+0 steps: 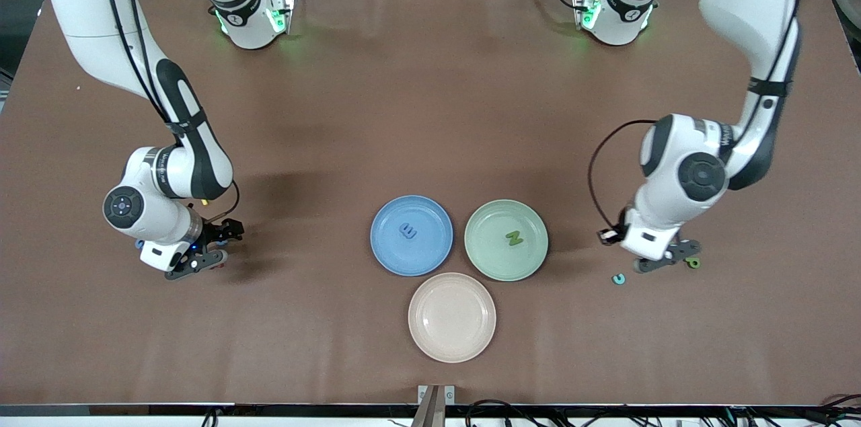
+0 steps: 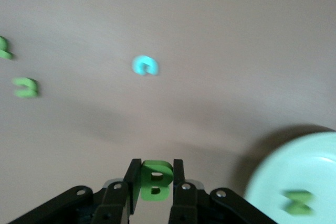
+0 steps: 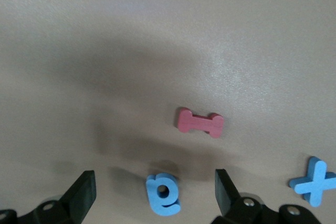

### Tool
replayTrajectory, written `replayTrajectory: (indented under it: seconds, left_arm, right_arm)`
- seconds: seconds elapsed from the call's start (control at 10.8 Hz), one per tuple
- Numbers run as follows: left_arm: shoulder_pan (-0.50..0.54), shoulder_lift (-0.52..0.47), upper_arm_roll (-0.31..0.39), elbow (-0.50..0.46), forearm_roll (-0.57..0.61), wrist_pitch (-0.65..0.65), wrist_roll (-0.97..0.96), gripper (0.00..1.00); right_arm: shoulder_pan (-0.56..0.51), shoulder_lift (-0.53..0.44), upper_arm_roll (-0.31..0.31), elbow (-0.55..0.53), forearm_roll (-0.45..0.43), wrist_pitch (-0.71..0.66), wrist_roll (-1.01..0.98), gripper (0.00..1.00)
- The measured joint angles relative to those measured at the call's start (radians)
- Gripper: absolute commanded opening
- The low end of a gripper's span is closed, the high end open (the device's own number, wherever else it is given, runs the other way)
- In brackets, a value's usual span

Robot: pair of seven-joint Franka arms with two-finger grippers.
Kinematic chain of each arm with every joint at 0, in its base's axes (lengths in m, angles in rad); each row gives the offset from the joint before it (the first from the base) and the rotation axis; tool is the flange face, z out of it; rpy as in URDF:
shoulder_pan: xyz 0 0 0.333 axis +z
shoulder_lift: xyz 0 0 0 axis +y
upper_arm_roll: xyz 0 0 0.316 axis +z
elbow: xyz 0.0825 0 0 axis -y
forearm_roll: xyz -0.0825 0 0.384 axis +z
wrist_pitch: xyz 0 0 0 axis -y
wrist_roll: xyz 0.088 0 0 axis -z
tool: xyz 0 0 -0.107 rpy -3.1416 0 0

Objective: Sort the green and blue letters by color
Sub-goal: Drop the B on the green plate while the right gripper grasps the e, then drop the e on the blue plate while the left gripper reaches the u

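Left gripper (image 2: 153,182) clamps green B (image 2: 155,181); teal letter (image 2: 145,65) nearby. Right gripper (image 3: 155,192) spread wide over blue letter (image 3: 163,193) (red piece (image 3: 200,122) beside).

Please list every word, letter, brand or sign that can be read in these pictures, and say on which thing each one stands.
"B": green letter, shut between the left gripper fingers.
"N": green letter on the green plate.
"E": blue letter on the blue plate.
"e": blue letter on the table, between the open right gripper fingers.
"x": blue letter on the table.
Arm brand print: too small to read.
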Motion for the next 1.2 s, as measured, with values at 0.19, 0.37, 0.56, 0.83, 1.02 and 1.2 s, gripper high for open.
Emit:
replayTrajectory:
  seconds: [0.19,0.37,0.56,0.83,1.02,1.2]
  left_arm:
    - [-0.096,0.019,0.000,0.029,-0.033,-0.003,-0.106,0.00]
    - [-0.189,0.091,-0.001,0.083,-0.035,-0.004,-0.223,0.00]
    - [-0.246,0.173,0.001,0.145,-0.036,-0.003,-0.298,0.73]
    - [-0.261,0.207,0.006,0.179,-0.025,-0.003,-0.299,1.00]
    - [-0.250,0.206,0.016,0.190,-0.016,-0.025,-0.274,1.00]
    - [-0.219,0.201,0.019,0.197,-0.014,-0.060,-0.254,1.00]
  right_arm:
    - [-0.005,0.000,0.000,-0.028,0.000,0.049,-0.023,1.00]
    - [-0.009,-0.001,0.000,-0.040,0.000,0.059,-0.034,1.00]
    - [-0.010,-0.003,0.000,-0.047,0.000,0.059,-0.035,1.00]
    - [-0.010,-0.018,0.001,-0.068,0.000,0.059,-0.035,0.01]
    - [-0.012,-0.021,0.001,-0.075,0.000,0.063,-0.035,0.00]
    - [-0.013,-0.031,0.001,-0.083,0.000,0.074,-0.035,0.00]
